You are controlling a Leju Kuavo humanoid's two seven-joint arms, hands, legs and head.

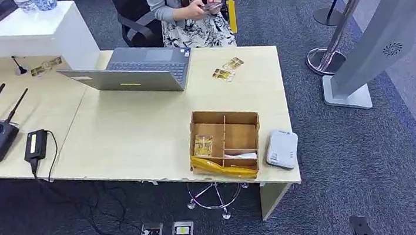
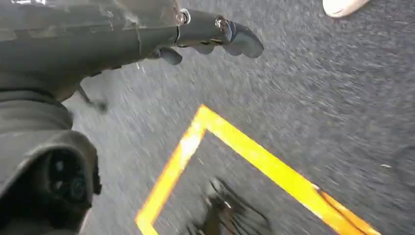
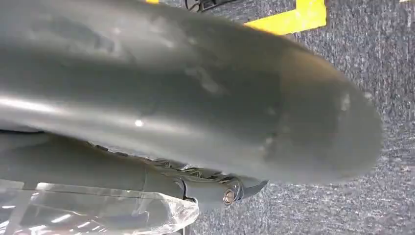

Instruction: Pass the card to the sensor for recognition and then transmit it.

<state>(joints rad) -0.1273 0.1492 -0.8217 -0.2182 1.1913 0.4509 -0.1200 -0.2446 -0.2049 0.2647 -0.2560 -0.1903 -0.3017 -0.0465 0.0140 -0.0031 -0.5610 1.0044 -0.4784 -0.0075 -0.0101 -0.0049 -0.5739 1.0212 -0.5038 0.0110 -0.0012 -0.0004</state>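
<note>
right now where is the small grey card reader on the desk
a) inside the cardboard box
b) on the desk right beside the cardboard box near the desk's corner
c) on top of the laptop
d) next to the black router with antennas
b: in the head view the small grey card reader lies flat on the light wooden desk, just outside the open, divided brown cardboard box, by the near corner.

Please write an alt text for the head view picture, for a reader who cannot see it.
A light wooden desk holds a divided cardboard box with a card packet in one compartment, and a grey card reader beside it near the desk corner. Behind are an open laptop, two loose cards, and a seated person holding a phone.
</note>
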